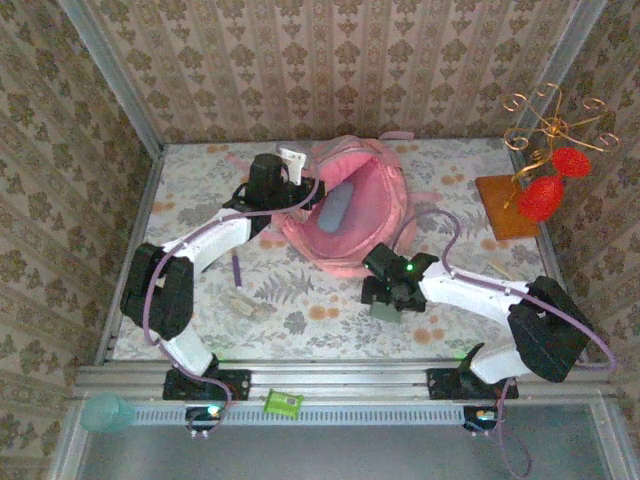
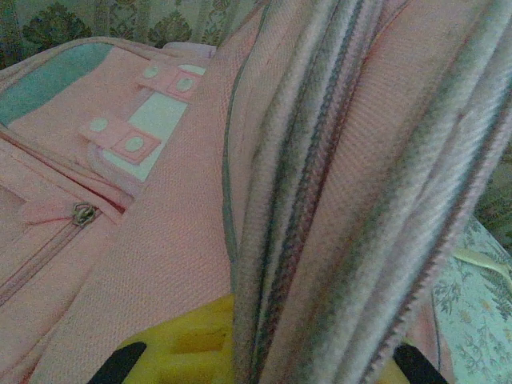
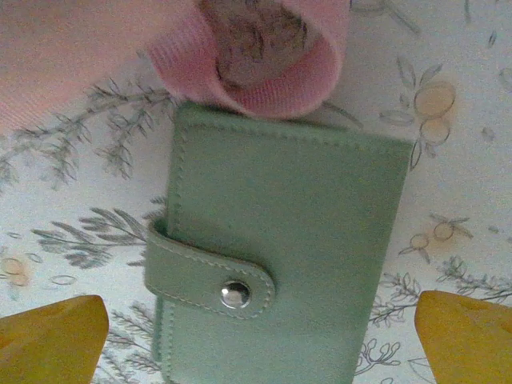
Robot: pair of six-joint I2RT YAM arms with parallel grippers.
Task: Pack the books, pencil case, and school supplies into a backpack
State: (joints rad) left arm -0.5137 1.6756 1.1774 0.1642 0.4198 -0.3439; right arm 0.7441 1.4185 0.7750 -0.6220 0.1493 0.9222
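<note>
My left gripper [image 2: 268,366]: jaws pinching the backpack [image 1: 392,200] rim; backpack open mid-table, grey-blue pencil case inside. My right gripper [image 3: 258,336]: jaws spread wide above the green case [image 3: 296,208], flat on the table [image 3: 452,200] just beside the backpack.

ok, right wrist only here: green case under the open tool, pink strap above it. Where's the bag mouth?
Observer: Just past the green case, the backpack lies with its main compartment gaping up.
Operator: Held open?
Observer: Yes, the left tool is shut on its left rim.
Operator: Anything loose?
Observer: A purple pen lies on the table left of the backpack.
</note>
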